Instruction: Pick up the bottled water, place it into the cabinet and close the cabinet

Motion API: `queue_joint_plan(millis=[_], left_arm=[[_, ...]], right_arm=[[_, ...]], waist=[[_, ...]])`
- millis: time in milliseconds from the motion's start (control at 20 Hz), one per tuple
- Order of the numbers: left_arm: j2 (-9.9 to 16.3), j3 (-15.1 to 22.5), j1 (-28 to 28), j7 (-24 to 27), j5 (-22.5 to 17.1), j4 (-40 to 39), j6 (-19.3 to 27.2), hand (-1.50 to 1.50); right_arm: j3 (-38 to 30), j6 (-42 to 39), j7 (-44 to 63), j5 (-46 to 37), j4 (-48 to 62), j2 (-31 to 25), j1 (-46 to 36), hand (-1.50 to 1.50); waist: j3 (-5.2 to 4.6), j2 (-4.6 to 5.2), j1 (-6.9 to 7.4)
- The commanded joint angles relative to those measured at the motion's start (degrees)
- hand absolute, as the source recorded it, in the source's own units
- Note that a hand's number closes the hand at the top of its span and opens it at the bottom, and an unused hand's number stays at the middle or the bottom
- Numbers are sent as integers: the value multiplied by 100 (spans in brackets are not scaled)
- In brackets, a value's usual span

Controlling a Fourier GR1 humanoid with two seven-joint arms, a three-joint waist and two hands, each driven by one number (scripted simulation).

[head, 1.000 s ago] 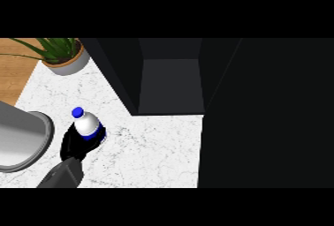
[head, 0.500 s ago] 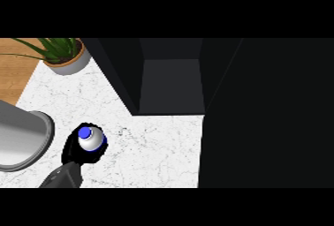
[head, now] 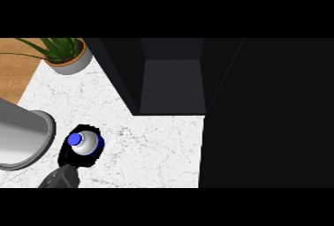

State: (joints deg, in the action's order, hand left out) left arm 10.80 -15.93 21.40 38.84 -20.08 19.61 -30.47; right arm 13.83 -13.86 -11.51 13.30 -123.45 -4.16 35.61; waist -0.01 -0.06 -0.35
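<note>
The water bottle (head: 86, 148) shows from above, its blue cap (head: 77, 139) facing me, over the white marble counter (head: 150, 145) at the lower left. My left hand (head: 66, 157) is curled round the bottle's body and hides most of it; its grey forearm (head: 60, 178) comes in from the lower edge. The dark cabinet (head: 173, 84) stands open up and to the right of the bottle, its grey inner floor in sight. Its door (head: 267, 110) is a wide black panel filling the right side. My right hand does not show.
A large grey metal pot (head: 20, 137) stands just left of the held bottle. A potted plant (head: 68, 62) sits at the back left beside a wooden surface (head: 16, 70). Bare marble lies between the bottle and the cabinet's front.
The bottle, first seen partly from the side, now points its cap more toward me, tilted to the left. Hand and bottle have shifted slightly down in the view.
</note>
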Motion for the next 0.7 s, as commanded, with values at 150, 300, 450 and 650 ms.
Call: queue_joint_plan(millis=[150, 300, 450, 650], left_arm=[[-300, 137, -431, -462, -346, 1110, -373, 150], [-326, 194, -699, -1104, -621, 1946, -253, 150], [-673, 467, -963, -1230, -506, 2572, 267, 150], [-810, 759, -1158, -2312, -727, 4016, 708, 150]], right_arm=[[-42, -182, -153, 100, -76, -153, 204, -150], [-60, -134, -93, 153, 174, -101, 8, -150], [-30, -43, -23, 111, 203, -64, -164, -150], [-206, 100, 298, 346, 31, -49, -440, -150]], waist=[[8, -27, 51], [12, -31, 83], [5, -12, 46], [11, -23, 92]])
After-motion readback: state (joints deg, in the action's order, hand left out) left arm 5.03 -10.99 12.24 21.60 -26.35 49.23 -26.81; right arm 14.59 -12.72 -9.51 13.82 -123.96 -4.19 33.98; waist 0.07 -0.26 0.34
